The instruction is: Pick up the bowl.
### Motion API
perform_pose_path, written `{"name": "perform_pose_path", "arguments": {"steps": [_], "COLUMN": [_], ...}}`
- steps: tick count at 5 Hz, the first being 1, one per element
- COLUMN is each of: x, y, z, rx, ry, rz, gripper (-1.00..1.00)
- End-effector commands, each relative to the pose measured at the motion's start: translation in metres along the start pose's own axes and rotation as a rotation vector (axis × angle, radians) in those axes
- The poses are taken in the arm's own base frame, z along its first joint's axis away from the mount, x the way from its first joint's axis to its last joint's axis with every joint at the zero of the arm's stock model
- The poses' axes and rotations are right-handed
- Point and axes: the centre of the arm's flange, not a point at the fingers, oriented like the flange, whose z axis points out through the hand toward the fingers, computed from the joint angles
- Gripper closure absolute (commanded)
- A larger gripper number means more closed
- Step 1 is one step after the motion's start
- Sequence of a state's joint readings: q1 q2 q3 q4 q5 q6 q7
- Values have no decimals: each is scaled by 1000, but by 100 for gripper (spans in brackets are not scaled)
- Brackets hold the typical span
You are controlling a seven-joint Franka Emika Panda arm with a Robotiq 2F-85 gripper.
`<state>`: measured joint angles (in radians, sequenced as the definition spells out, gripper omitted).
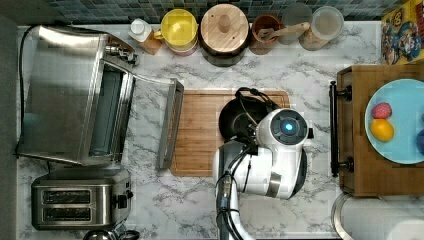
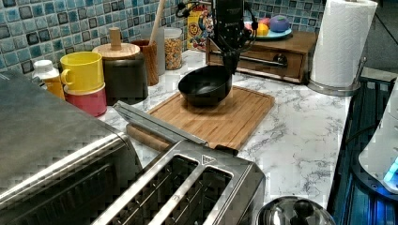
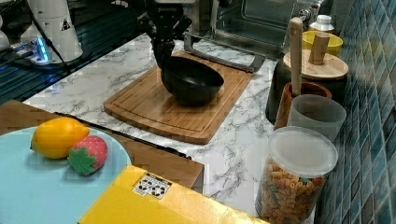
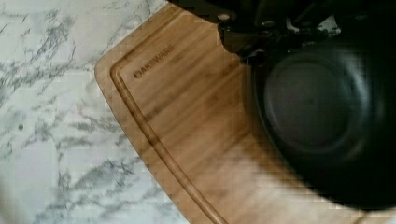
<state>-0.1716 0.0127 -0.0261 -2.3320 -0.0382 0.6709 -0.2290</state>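
The matte black bowl [image 1: 234, 119] is over the right part of the wooden cutting board [image 1: 200, 131], half covered by my white wrist in the top view. In the left view the bowl [image 2: 204, 85] is tilted, and my gripper [image 2: 231, 64] comes straight down onto the rim on the left view's right, shut on it. The right view shows the bowl [image 3: 191, 82] tipped, with its low side close to the board [image 3: 154, 106] and the gripper [image 3: 163, 57] clamped on its raised edge. In the wrist view the bowl's greyish flat bottom [image 4: 310, 105] lies right under the fingers.
A toaster oven with its door [image 1: 170, 124] open lies along the board's left in the top view; a toaster [image 1: 75, 202] stands below it. Mugs [image 1: 179, 27], a wooden-lidded canister [image 1: 225, 30] and a wooden cup [image 1: 267, 30] line the back wall. A blue fruit plate [image 1: 402, 107] is at the right.
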Motion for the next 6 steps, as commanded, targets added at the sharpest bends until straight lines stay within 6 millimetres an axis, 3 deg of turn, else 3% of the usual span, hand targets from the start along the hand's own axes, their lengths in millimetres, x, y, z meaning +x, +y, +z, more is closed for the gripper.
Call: {"name": "perform_pose_path", "arguments": {"steps": [1,3,5,6], "x": [-16,-47,-42,-48], "y": [-57,-66,-54,-54], "z": [-211,-222,-227,-216], "rx": [233,237,214,207], "ry": [334,274,244,239], "rz": [-104,-378,-377,-446], "gripper": [100,100,100,100]}}
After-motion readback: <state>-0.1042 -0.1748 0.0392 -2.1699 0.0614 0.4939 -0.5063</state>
